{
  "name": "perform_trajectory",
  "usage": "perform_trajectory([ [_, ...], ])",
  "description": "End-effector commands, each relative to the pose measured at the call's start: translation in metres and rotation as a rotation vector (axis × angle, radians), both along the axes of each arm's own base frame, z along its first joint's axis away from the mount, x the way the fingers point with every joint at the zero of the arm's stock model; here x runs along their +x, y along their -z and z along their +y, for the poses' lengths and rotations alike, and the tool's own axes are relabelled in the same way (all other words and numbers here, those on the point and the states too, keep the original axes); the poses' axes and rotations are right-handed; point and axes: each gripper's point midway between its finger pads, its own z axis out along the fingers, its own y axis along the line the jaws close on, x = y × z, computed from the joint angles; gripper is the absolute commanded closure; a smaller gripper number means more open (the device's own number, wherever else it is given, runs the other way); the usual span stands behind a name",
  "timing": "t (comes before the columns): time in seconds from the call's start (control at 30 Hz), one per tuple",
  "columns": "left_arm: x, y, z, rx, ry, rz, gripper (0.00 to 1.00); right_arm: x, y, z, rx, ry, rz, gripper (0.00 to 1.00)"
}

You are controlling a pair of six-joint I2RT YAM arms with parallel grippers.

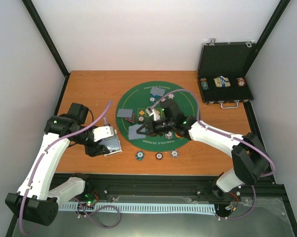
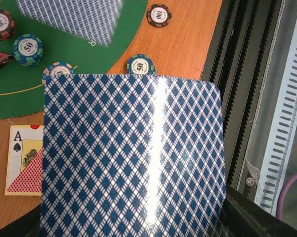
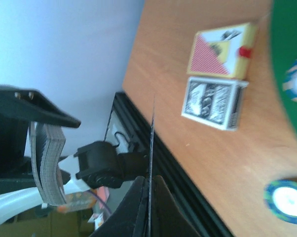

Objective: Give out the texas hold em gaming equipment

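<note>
Left hand (image 1: 103,144): closed on the deck of cards (image 2: 133,153) and held it over the near-left part of the desk (image 1: 89,89), just off the mat's edge. The top card's blue diamond-patterned back filled that wrist's view.
Right hand (image 3: 149,195): its fingers were pinched tight on a single card (image 3: 152,138), which its own wrist camera saw edge-on. The hand hung over the near-left part of the green mat (image 1: 183,101).
Face-down cards: one lay at the mat's left side (image 1: 125,112) and another at its far side (image 1: 158,92).
Chips: three sat in a row on the bare wood just off the mat's near edge (image 1: 139,155) (image 1: 159,155) (image 1: 174,153). Others sat on the mat, partly hidden by the right arm.
Card boxes: a red-and-yellow box (image 3: 220,49) and a black-and-white box (image 3: 215,103) lay just beside each other on the wood, near the mat's left edge.
Black case (image 1: 225,74): it stood open at the far-right corner of the desk, with small items inside that were too small to tell apart.
</note>
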Motion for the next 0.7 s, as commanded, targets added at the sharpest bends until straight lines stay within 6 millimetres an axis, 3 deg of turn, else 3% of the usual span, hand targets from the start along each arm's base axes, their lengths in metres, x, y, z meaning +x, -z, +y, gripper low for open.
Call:
perform_trajectory([
  [0.0,0.001,-0.017,-0.005,-0.042,-0.001,-0.040,0.85,0.028,0.016,-0.055,-0.094,0.088,-0.018,0.97],
  [0.17,0.001,-0.016,-0.004,-0.038,0.000,-0.041,0.85,0.064,0.057,-0.121,-0.267,0.201,-0.013,0.97],
  [0.3,0.001,-0.015,-0.004,-0.032,0.001,-0.032,0.85,0.089,0.072,-0.153,-0.314,0.274,-0.007,0.97],
  [0.47,0.002,-0.017,-0.004,-0.032,0.000,-0.034,0.85,0.115,0.080,-0.160,-0.335,0.293,-0.007,0.97],
  [0.67,0.001,-0.019,-0.003,-0.027,0.001,-0.039,0.85,0.143,0.099,-0.149,-0.330,0.270,0.026,0.97],
])
